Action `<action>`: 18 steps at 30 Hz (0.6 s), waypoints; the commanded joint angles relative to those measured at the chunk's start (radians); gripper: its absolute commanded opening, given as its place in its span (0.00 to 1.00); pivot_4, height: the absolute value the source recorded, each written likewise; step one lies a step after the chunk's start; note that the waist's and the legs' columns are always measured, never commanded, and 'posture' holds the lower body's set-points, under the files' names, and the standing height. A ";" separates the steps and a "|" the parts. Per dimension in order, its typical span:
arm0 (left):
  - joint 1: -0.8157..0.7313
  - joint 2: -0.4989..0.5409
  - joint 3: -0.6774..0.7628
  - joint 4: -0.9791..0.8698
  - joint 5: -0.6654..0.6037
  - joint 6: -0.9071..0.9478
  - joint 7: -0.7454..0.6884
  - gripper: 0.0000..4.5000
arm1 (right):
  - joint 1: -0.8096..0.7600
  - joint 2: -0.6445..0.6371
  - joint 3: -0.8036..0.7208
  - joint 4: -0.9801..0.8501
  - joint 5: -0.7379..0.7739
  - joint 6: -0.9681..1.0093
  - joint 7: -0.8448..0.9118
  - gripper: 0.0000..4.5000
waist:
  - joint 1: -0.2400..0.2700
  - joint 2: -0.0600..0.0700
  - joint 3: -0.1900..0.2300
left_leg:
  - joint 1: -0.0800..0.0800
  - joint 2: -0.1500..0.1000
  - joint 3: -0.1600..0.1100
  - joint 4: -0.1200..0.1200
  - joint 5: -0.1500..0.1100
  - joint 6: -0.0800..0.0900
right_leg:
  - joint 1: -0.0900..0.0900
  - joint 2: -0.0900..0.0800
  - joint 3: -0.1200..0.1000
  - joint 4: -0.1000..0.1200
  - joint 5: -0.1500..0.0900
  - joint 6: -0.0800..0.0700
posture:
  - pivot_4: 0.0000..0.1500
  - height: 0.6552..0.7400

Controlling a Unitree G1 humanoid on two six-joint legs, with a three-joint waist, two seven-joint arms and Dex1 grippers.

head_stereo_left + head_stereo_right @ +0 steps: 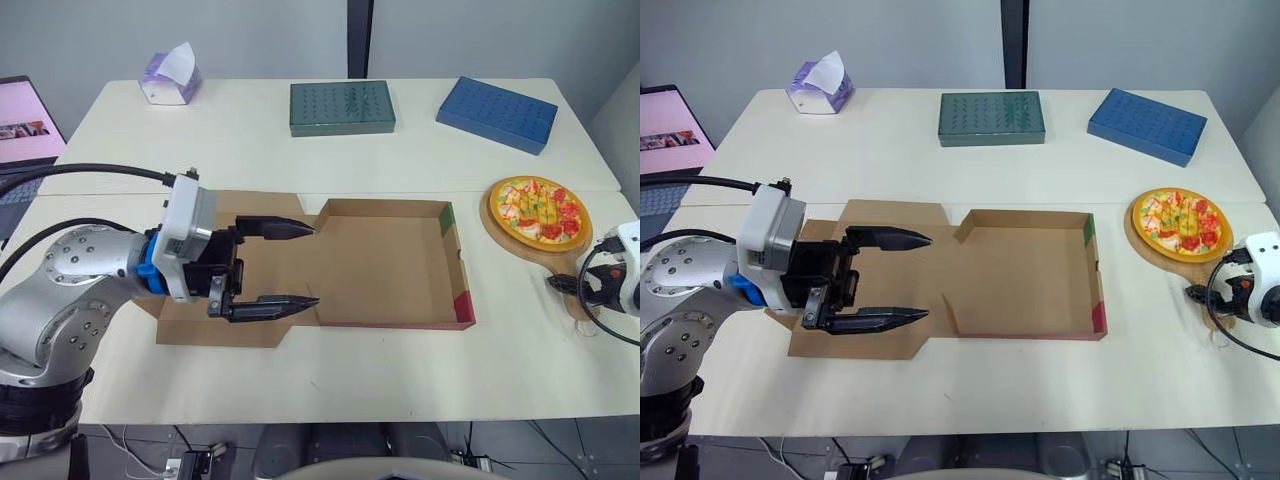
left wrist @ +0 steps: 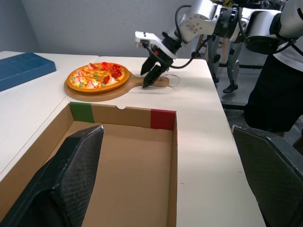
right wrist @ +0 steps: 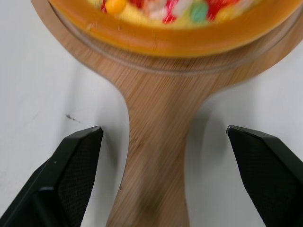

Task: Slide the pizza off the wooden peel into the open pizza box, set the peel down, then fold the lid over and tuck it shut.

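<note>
Peel lies handle toward the robot, with bare table between it and the box. Right gripper straddles the handle, spread wide. Left gripper is also wide.

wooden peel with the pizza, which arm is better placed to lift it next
Right. The right gripper is open astride the handle of the round wooden peel. The left gripper, also open, hovers at the brown cardboard pizza box, away from the peel.

My pizza, round with red, yellow and green toppings, lies flat on my wooden peel; my brown cardboard box lies open left of the peel, near but apart; its lid lies flat, leftward.
</note>
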 commanded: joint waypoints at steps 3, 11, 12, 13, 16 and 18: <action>-0.010 -0.006 0.005 -0.021 -0.005 -0.010 0.009 1.00 | -0.064 -0.004 0.061 0.101 -0.037 -0.059 0.033 1.00 | -0.002 -0.001 0.000 | 0.000 0.000 0.000 0.000 0.000 0.000 | 0.000 0.000 0.000 0.000 0.000 0.000 | 1.00 1.00; -0.033 -0.004 0.000 0.001 0.008 -0.016 -0.001 1.00 | -0.079 0.004 0.097 0.143 -0.062 -0.093 0.067 0.80 | -0.002 -0.005 -0.002 | 0.001 0.001 0.000 0.001 0.000 0.000 | 0.001 0.001 0.000 0.000 0.000 0.000 | 1.00 1.00; -0.034 -0.004 0.001 0.003 0.008 -0.016 -0.001 1.00 | -0.079 0.007 0.096 0.143 -0.063 -0.094 0.067 0.73 | -0.002 -0.005 -0.002 | 0.001 0.001 0.000 0.001 0.000 0.000 | 0.001 0.001 0.000 0.000 0.000 0.000 | 1.00 1.00; -0.035 -0.004 0.001 0.005 0.010 -0.016 -0.002 1.00 | -0.077 0.012 0.094 0.135 -0.058 -0.090 0.070 0.65 | -0.002 -0.005 -0.002 | 0.001 0.001 0.000 0.001 0.000 0.000 | 0.001 0.001 0.000 0.000 0.000 0.000 | 1.00 1.00; -0.033 -0.002 0.002 0.008 0.014 -0.019 -0.004 1.00 | -0.071 0.023 0.088 0.124 -0.051 -0.087 0.071 0.42 | -0.002 -0.006 -0.003 | 0.001 0.001 0.000 0.001 0.000 0.000 | 0.001 0.001 0.000 0.000 0.000 0.000 | 1.00 1.00; -0.032 0.000 0.005 0.009 0.016 -0.019 -0.005 1.00 | -0.066 0.028 0.078 0.123 -0.048 -0.085 0.066 0.36 | -0.004 -0.006 -0.003 | 0.001 0.001 0.000 0.001 0.000 0.000 | 0.001 0.001 0.000 0.000 0.000 0.000 | 1.00 1.00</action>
